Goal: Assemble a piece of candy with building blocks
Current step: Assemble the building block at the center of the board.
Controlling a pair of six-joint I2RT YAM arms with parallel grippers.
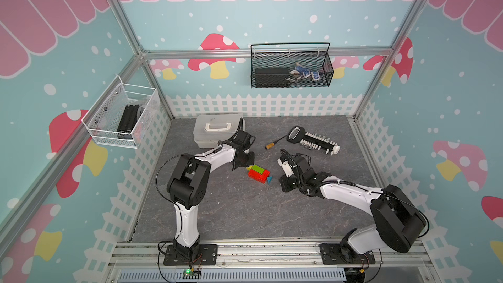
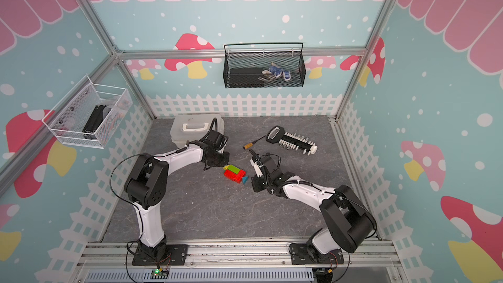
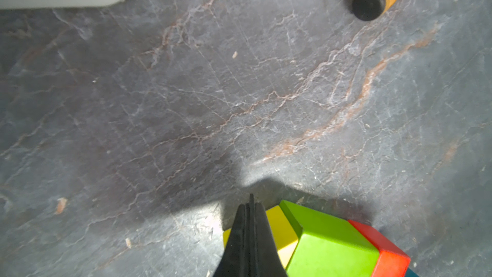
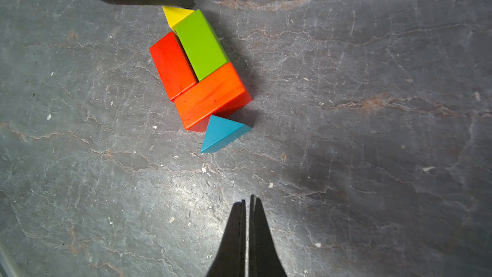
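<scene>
The building blocks lie together on the grey mat in both top views. A green bar (image 4: pixel 202 43) and a red bar (image 4: pixel 173 65) lie side by side, with a second red bar (image 4: pixel 213 97) across their end. A yellow triangle (image 4: pixel 177 14) sits at one end and a blue triangle (image 4: pixel 222 134) at the other, off-centre, forming the candy (image 1: pixel 258 174). My left gripper (image 3: pixel 251 201) is shut and empty, its tips right at the yellow triangle (image 3: pixel 282 225). My right gripper (image 4: pixel 247 201) is shut and empty, a short way from the blue triangle (image 1: pixel 269 179).
A white lidded box (image 1: pixel 217 129) stands behind the left arm. A black-and-white bit rack (image 1: pixel 318 141) and an orange-handled driver (image 1: pixel 270 146) lie at the back right. A black wire basket (image 1: pixel 291 66) and a white basket (image 1: pixel 122 112) hang on the walls.
</scene>
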